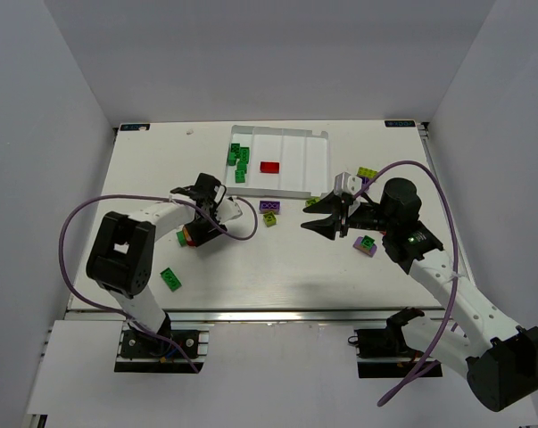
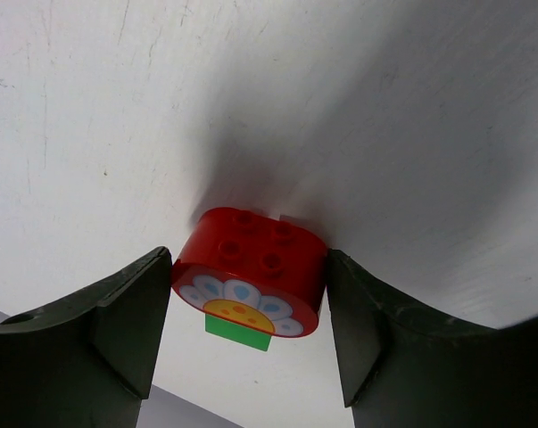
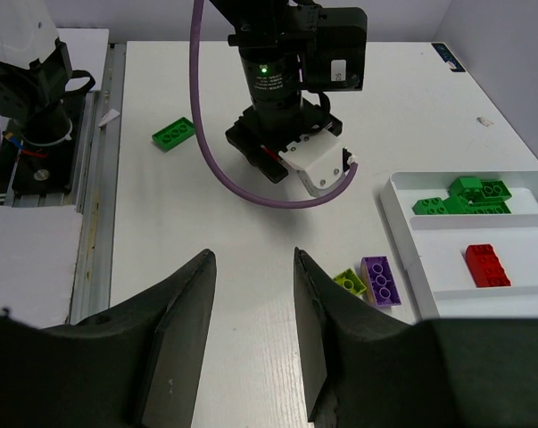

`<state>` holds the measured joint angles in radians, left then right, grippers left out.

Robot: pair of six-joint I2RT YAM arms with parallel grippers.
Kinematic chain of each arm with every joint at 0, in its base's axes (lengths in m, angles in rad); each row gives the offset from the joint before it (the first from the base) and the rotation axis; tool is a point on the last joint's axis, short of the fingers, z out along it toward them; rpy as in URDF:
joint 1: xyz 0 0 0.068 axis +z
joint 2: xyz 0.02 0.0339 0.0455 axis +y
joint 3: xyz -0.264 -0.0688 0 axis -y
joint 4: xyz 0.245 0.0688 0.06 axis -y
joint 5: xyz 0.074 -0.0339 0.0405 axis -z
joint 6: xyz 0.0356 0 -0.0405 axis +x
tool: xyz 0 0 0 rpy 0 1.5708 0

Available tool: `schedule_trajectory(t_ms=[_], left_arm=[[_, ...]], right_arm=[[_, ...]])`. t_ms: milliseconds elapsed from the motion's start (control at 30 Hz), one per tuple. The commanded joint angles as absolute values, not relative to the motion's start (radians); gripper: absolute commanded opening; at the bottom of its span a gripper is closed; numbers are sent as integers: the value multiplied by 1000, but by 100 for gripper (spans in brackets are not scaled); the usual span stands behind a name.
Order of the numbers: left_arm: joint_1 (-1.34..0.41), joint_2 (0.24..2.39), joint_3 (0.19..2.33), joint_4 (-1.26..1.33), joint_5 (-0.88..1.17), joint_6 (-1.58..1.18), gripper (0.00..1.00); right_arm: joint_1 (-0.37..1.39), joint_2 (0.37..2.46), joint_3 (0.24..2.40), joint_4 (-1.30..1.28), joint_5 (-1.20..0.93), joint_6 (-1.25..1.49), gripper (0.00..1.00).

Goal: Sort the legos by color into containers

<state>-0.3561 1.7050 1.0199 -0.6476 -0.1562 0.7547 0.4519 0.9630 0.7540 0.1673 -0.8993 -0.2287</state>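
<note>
One red rounded lego, probably light, stiff and slick, sits on the surface left of and nearer than the tray, best pinched across its smooth sides where the left claw brackets it, whether pressing yet I cannot tell, while the right claw hangs half-open, empty.

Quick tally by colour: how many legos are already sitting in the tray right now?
In the tray:
green legos: 5 (bunched together, so approximate)
red lego: 1
purple: 0 (a purple lego lies just outside)
yellow-green: 0 (a yellow-green lego lies beside the purple one)
Total: 6
</note>
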Motion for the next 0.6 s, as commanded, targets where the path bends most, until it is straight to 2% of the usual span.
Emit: schedule_trajectory(t_ms=[0, 167, 333, 367, 433, 467, 567], left_arm=[[-350, 1720, 1040, -695, -74, 727, 49], [-348, 1703, 1161, -719, -3, 675, 24], [-348, 1622, 1264, -683, 196, 543, 14], [-348, 1599, 1256, -633, 262, 519, 12], [-348, 1522, 1237, -574, 334, 442, 0], [-348, 1493, 1215, -480, 377, 404, 0], [-348, 1379, 1120, -294, 455, 258, 0]], right_arm=[[448, 951, 749, 202, -905, -241, 46], [448, 954, 750, 202, -907, -239, 46], [448, 962, 752, 206, -896, -226, 42], [448, 963, 752, 212, -890, -207, 38], [448, 968, 753, 221, -874, -189, 31], [448, 969, 753, 224, -870, -180, 24], [448, 977, 749, 248, -861, -140, 18]])
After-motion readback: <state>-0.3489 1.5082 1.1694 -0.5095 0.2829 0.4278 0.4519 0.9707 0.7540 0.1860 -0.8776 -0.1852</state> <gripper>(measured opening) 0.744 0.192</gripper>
